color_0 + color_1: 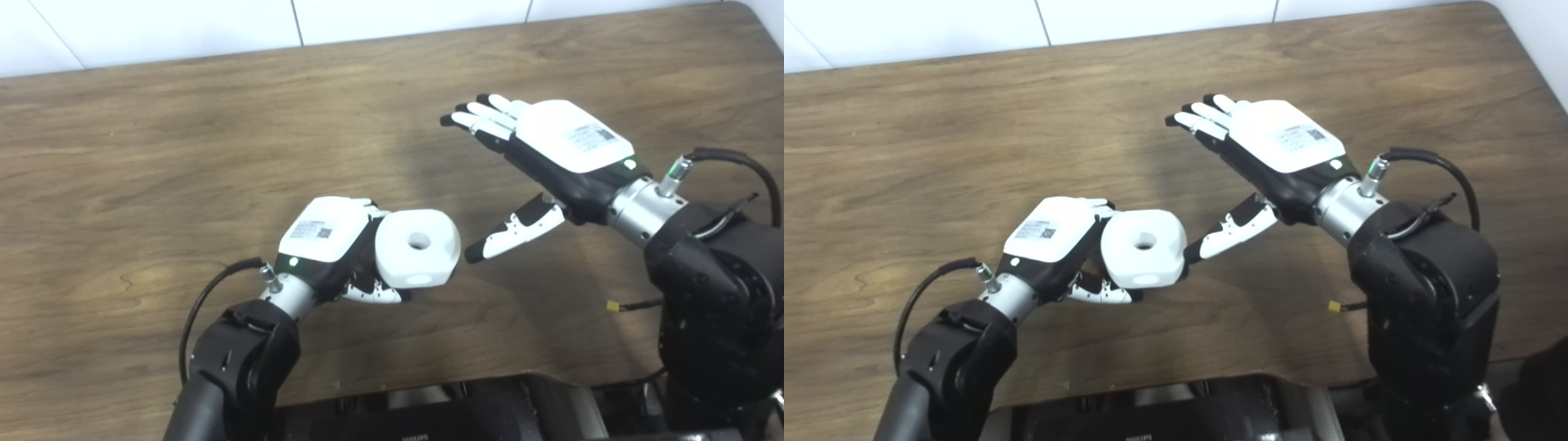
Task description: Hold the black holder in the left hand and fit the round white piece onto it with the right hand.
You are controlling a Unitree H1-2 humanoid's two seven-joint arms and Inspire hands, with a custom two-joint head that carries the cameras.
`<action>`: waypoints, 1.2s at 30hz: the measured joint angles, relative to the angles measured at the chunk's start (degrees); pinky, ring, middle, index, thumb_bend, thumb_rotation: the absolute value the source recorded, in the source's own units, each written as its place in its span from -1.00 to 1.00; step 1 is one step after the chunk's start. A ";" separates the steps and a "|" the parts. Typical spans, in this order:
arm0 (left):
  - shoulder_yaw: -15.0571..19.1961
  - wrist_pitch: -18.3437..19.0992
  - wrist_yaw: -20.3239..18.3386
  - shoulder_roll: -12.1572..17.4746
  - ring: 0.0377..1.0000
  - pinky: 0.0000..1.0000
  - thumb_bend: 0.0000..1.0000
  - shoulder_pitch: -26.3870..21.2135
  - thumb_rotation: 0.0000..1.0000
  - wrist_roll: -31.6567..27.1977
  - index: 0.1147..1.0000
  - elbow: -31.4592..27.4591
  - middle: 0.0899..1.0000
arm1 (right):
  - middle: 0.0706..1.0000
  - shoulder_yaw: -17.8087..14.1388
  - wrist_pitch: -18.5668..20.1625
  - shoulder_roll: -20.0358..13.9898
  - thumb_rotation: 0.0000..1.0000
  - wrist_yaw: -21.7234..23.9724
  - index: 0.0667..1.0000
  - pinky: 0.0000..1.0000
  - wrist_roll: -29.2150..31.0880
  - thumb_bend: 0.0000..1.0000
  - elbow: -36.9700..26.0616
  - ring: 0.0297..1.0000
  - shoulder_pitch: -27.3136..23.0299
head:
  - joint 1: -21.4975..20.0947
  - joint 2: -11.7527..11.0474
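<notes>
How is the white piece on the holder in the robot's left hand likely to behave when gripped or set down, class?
The white piece looks rigid: its edges hold shape on the holder in the left hand. Its smooth, rounded corners suggest it could slip in a loose grip. Its broad flat faces probably make it sit steady rather than roll on the table.

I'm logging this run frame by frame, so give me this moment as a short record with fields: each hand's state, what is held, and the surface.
left hand: shut on the black holder beneath the white piece
white piece: rounded block with a round hole on top, held above the table; a bit of the black holder beneath it can be seen
right hand: open, fingers spread, holding nothing, to the right of the white piece and apart from it
right thumb: points toward the white piece, not touching
table: brown wood grain
</notes>
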 measured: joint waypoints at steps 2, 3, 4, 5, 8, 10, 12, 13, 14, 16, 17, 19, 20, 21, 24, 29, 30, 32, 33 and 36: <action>0.43 0.03 -1.14 0.01 0.72 0.72 0.70 0.28 -0.39 -0.01 0.55 -0.57 0.64 | 0.95 -0.40 0.02 -0.20 0.16 0.01 0.85 0.96 -0.18 1.00 -0.01 1.00 -0.19 | 0.00 0.00; 0.64 0.06 -1.54 -0.01 0.73 0.73 0.70 0.40 -0.39 0.00 0.57 -0.78 0.65 | 0.95 -0.48 0.06 -0.17 0.17 0.02 0.86 0.95 -0.17 1.00 -0.01 1.00 -0.28 | 0.00 -0.09; 0.78 0.08 -1.99 -0.05 0.74 0.74 0.70 0.48 -0.40 0.01 0.60 -0.98 0.66 | 0.95 -0.52 0.09 -0.16 0.17 0.02 0.85 0.95 -0.16 1.00 -0.01 1.00 -0.40 | 0.00 -0.09; 0.94 0.09 -2.36 -0.07 0.74 0.74 0.70 0.56 -0.40 0.01 0.60 -1.12 0.66 | 0.95 -0.61 0.12 -0.17 0.17 0.03 0.85 0.95 -0.14 1.00 -0.01 1.00 -0.56 | 0.00 -0.09; 1.32 0.09 -3.72 -0.09 0.74 0.75 0.70 0.60 -0.41 0.00 0.61 -1.69 0.66 | 0.93 -0.78 0.17 -0.20 0.17 0.04 0.86 0.95 -0.12 1.00 -0.02 1.00 -0.91 | 0.09 -0.18; 1.54 0.08 -4.26 -0.10 0.75 0.76 0.70 0.60 -0.40 0.00 0.62 -1.92 0.67 | 0.92 -0.79 0.28 -0.26 0.16 0.05 0.88 0.95 -0.06 1.00 -0.02 1.00 -1.17 | 0.09 -0.18; 1.72 0.04 -4.82 -0.10 0.76 0.77 0.71 0.57 -0.40 0.00 0.62 -2.06 0.68 | 0.92 -0.84 0.50 -0.50 0.15 0.05 0.89 0.94 0.08 1.00 -0.02 1.00 -1.46 | 0.18 -0.26; 1.84 0.00 -5.24 -0.10 0.77 0.78 0.71 0.54 -0.40 -0.01 0.63 -2.17 0.69 | 0.92 -0.88 0.56 -0.71 0.15 0.05 0.89 0.94 0.16 1.00 -0.03 1.00 -1.62 | 0.18 -0.26; 1.94 -0.03 -5.54 -0.10 0.77 0.78 0.71 0.49 -0.40 -0.02 0.63 -2.23 0.69 | 0.92 -0.95 0.64 -0.94 0.15 0.05 0.89 0.94 0.31 1.00 -0.03 1.00 -1.76 | 0.44 -0.35; 2.12 -0.10 -5.79 -0.10 0.77 0.77 0.73 0.48 -0.41 -0.04 0.64 -2.28 0.69 | 0.91 -1.06 0.92 -1.45 0.14 0.05 0.89 0.93 0.80 1.00 -0.03 1.00 -1.92 | 0.62 -0.35; 2.24 -0.17 -5.84 -0.11 0.78 0.77 0.73 0.49 -0.41 -0.04 0.65 -2.29 0.69 | 0.91 -1.06 1.14 -1.62 0.14 0.05 0.89 0.93 1.06 1.00 -0.04 1.00 -1.92 | 0.79 -0.35; 2.49 -0.20 -5.91 -0.15 0.78 0.77 0.73 0.54 -0.42 -0.05 0.67 -2.33 0.70 | 0.91 -1.04 1.49 -1.70 0.14 0.04 0.89 0.93 1.13 1.00 -0.04 1.00 -1.92 | 1.05 -0.44; 2.65 -0.20 -5.98 -0.18 0.78 0.76 0.73 0.57 -0.42 -0.05 0.68 -2.37 0.71 | 0.91 -1.03 1.58 -1.71 0.13 0.03 0.88 0.92 1.12 1.00 -0.04 1.00 -1.92 | 1.23 -0.53; 2.85 -0.22 -6.00 -0.21 0.78 0.76 0.74 0.61 -0.44 -0.06 0.69 -2.39 0.71 | 0.91 -1.00 1.70 -1.71 0.12 0.03 0.88 0.92 1.11 1.00 -0.04 1.00 -1.91 | 1.23 -0.53; 4.18 -0.59 -5.81 -0.32 0.78 0.74 0.77 1.13 -0.47 -0.48 0.75 -2.53 0.73 | 0.91 -0.89 1.98 -1.71 0.12 0.03 0.88 0.94 1.05 1.00 -0.04 1.00 -1.89 | 1.23 -0.53; 8.17 -0.78 -4.86 -0.08 0.75 0.69 0.76 1.81 -0.50 -1.89 0.77 -2.56 0.73 | 0.91 -0.81 2.25 -2.13 0.17 0.02 0.89 0.94 1.04 0.98 -0.06 1.00 -1.28 | 1.67 -0.97; 9.01 -0.80 -4.16 0.22 0.74 0.67 0.75 2.01 -0.51 -2.27 0.76 -2.56 0.72 | 0.91 -0.79 2.27 -2.14 0.19 0.01 0.90 0.93 1.05 0.96 -0.06 1.00 -1.17 | 1.67 -0.97; 11.05 -0.89 -2.84 1.01 0.74 0.61 0.74 2.48 -0.51 -3.85 0.76 -2.56 0.72 | 0.90 -0.70 2.27 -2.18 0.22 0.00 0.91 0.92 1.07 0.90 -0.06 1.00 -0.79 | 1.93 -1.23; 11.96 -0.90 -2.30 1.40 0.74 0.59 0.73 2.64 -0.51 -4.49 0.76 -2.56 0.73 | 0.90 -0.67 2.27 -2.26 0.24 -0.01 0.91 0.92 1.07 0.88 -0.06 1.00 -0.55 | 1.93 -1.23; 14.19 -0.90 -1.23 2.73 0.74 0.56 0.70 3.09 -0.51 -6.78 0.76 -2.58 0.74 | 0.90 -0.54 2.27 -2.42 0.29 -0.02 0.91 0.90 1.07 0.73 -0.06 1.00 0.06 | 2.37 -1.93</action>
